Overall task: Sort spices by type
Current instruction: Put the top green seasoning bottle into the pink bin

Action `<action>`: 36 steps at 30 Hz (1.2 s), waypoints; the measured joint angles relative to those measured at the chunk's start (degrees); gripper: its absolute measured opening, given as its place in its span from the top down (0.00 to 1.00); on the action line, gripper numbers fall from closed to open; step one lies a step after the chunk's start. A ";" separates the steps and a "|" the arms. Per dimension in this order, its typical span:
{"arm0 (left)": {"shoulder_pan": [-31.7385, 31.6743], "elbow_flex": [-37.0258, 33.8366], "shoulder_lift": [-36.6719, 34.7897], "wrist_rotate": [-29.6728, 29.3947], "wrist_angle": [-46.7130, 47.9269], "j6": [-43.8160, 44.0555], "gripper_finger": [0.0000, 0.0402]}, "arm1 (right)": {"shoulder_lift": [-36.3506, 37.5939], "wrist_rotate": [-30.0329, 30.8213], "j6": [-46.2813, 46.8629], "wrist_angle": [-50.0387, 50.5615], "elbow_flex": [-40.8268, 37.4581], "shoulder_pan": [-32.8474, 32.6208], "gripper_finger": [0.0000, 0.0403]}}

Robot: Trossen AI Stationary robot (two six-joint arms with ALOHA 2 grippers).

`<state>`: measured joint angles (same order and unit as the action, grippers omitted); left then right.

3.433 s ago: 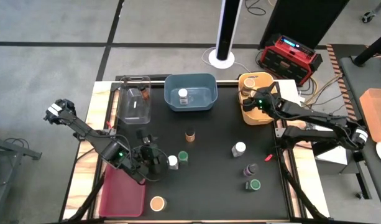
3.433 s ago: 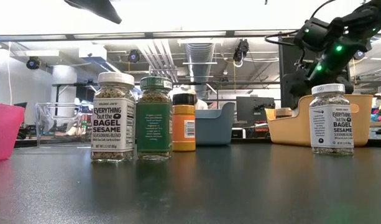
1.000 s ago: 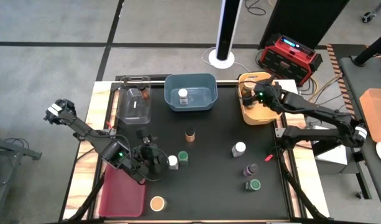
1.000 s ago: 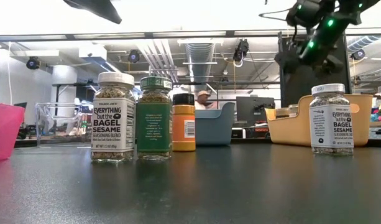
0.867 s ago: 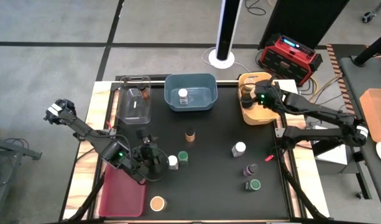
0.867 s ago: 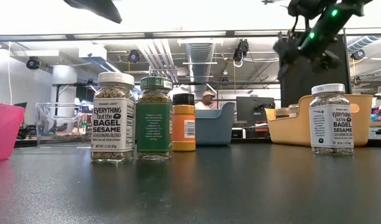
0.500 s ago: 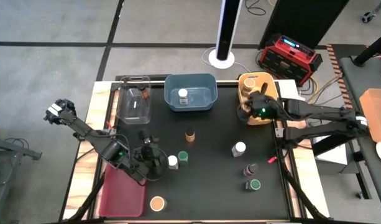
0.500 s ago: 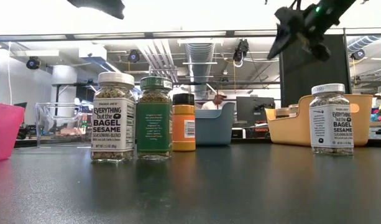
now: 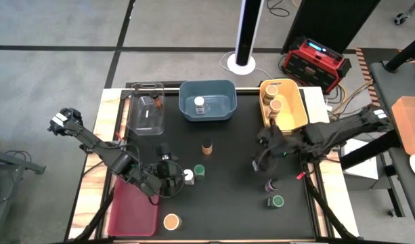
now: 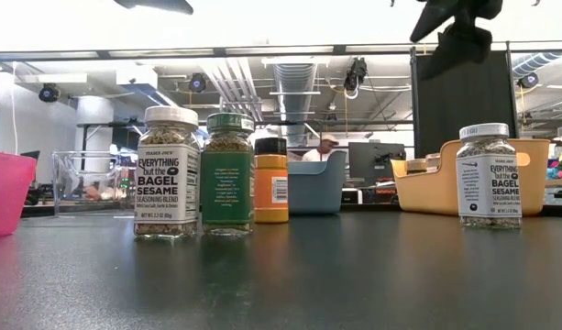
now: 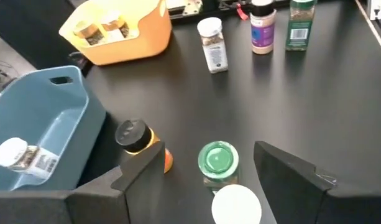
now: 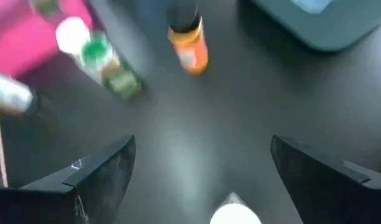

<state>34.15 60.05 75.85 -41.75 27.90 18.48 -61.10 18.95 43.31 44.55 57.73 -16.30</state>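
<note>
Above the worktop (image 9: pixel 227 196), the right end effector (image 9: pixel 263 150) hung spread over a white-lidded jar (image 9: pixel 260 163); the left end effector (image 9: pixel 172 173) gaped beside another jar (image 9: pixel 188 176).

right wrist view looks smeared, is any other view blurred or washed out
Right wrist view: motion-blurred, the orange jar and green-lidded jar streaked. Left wrist view: sharp. Low view: jar labels crisp, top strip blown out white by ceiling light. High view: evenly lit, right pincer slightly smeared.

Blue bin (image 9: pixel 208 100), yellow bin (image 9: pixel 294 116), pink bin (image 9: pixel 131 209)
</note>
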 joint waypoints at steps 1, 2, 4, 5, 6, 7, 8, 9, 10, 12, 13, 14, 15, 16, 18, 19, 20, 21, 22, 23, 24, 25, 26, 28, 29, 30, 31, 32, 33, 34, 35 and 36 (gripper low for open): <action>-0.06 0.00 0.00 0.84 -0.08 0.01 0.43 | -1.75 -0.05 0.57 2.09 1.41 -1.23 0.09; -0.05 0.00 0.13 1.19 -0.33 0.00 0.43 | -3.44 -0.08 0.95 4.33 2.98 -2.38 0.09; -0.15 0.00 0.74 1.88 -1.53 -0.77 0.43 | -6.50 -0.06 2.17 7.88 5.95 -4.50 0.09; -0.15 0.00 1.21 2.24 -1.97 -1.53 0.43 | -7.94 -0.06 2.72 9.63 7.44 -5.43 0.09; -0.32 0.00 1.82 2.52 -2.89 -2.36 0.43 | -9.14 -0.08 3.47 10.96 8.77 -6.33 0.09; -0.59 0.00 2.45 3.47 -3.78 -3.11 0.43 | -10.22 -0.06 3.82 11.97 10.06 -7.24 0.09; -0.88 0.00 2.99 4.44 -4.35 -3.75 0.43 | -11.14 -0.07 4.09 12.68 11.29 -8.07 0.09; -1.25 0.00 3.62 5.33 -4.82 -4.23 0.43 | -11.79 -0.06 4.16 12.81 12.25 -8.92 0.09; -1.70 0.00 4.24 5.99 -5.51 -4.61 0.43 | -12.19 -0.06 4.22 12.71 13.13 -9.72 0.09; -2.73 0.00 5.41 6.53 -6.36 -5.53 0.43 | -12.66 -0.03 4.46 12.72 14.50 -11.19 0.09; -3.28 0.00 5.84 6.55 -6.27 -5.73 0.43 | -12.79 0.13 4.71 12.63 15.11 -11.74 0.09; -3.99 0.00 6.29 6.51 -6.33 -5.92 0.43 | -12.81 0.33 4.82 12.55 15.49 -12.33 0.09; -4.72 0.00 6.53 6.53 -6.38 -5.95 0.43 | -12.81 0.63 4.86 12.61 15.72 -12.88 0.09; -5.40 0.00 6.70 6.55 -6.38 -5.80 0.43 | -12.81 0.97 4.88 12.65 15.91 -13.27 0.09; -6.87 0.00 7.18 7.17 -7.06 -5.18 0.43 | -12.76 2.00 4.85 12.52 16.07 -13.79 0.09; -7.54 0.00 7.44 8.48 -7.65 -4.77 0.43 | -12.74 2.06 4.87 12.66 16.07 -13.87 0.09; -8.22 0.00 7.77 10.53 -8.14 -4.54 0.42 | -12.72 2.06 4.87 12.64 16.07 -13.87 0.09; -8.86 0.00 8.18 12.35 -8.86 -4.50 0.42 | -12.74 2.08 4.86 12.61 16.07 -13.87 0.09; -9.38 0.00 8.56 13.82 -9.33 -4.45 0.41 | -12.76 2.09 4.83 12.61 16.07 -13.87 0.09; -9.90 0.00 8.96 14.34 -9.35 -4.40 0.40 | -12.77 2.09 4.75 12.63 16.05 -13.87 0.09; -10.40 0.00 9.26 14.49 -9.21 -4.20 0.38 | -12.79 2.10 4.65 12.63 16.05 -13.87 0.09; -10.84 0.00 9.50 14.74 -8.94 -3.98 0.36 | -12.87 2.11 4.65 12.59 16.05 -13.85 0.09; -11.31 0.00 9.72 15.18 -8.83 -3.89 0.34 | -12.91 2.11 4.63 12.64 16.05 -13.85 0.09; -11.84 0.00 10.07 15.75 -8.81 -4.02 0.30 | -12.96 2.11 4.61 12.59 15.98 -13.85 0.09; -11.95 0.00 10.20 15.74 -8.82 -4.26 0.28 | -12.96 2.11 4.61 12.63 15.92 -13.85 0.09; -11.96 0.00 10.34 15.80 -8.83 -4.55 0.26 | -12.96 2.11 4.61 12.61 15.88 -13.85 0.09; -12.11 0.00 10.53 16.23 -8.83 -4.89 0.25 | -12.96 2.11 4.60 12.59 15.84 -13.85 0.09; -12.22 0.00 10.79 16.82 -8.86 -4.92 0.23 | -12.96 2.11 4.52 12.62 15.78 -13.85 0.09; -12.43 0.00 11.13 17.27 -8.84 -4.86 0.22 | -12.96 2.11 4.46 12.62 15.72 -13.85 0.09; -12.68 0.00 11.66 17.41 -8.84 -4.67 0.21 | -12.96 2.11 4.46 12.61 15.69 -13.85 0.09; -12.89 0.00 12.23 17.44 -8.87 -4.60 0.21 | -12.96 2.15 4.45 12.57 15.59 -13.85 0.09; -12.99 0.00 12.78 17.46 -8.84 -4.50 0.21 | -12.96 2.18 4.41 12.59 15.44 -13.85 0.09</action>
<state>21.16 60.05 88.63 -24.29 19.06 13.98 -74.06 21.13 47.72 57.14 73.17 -30.15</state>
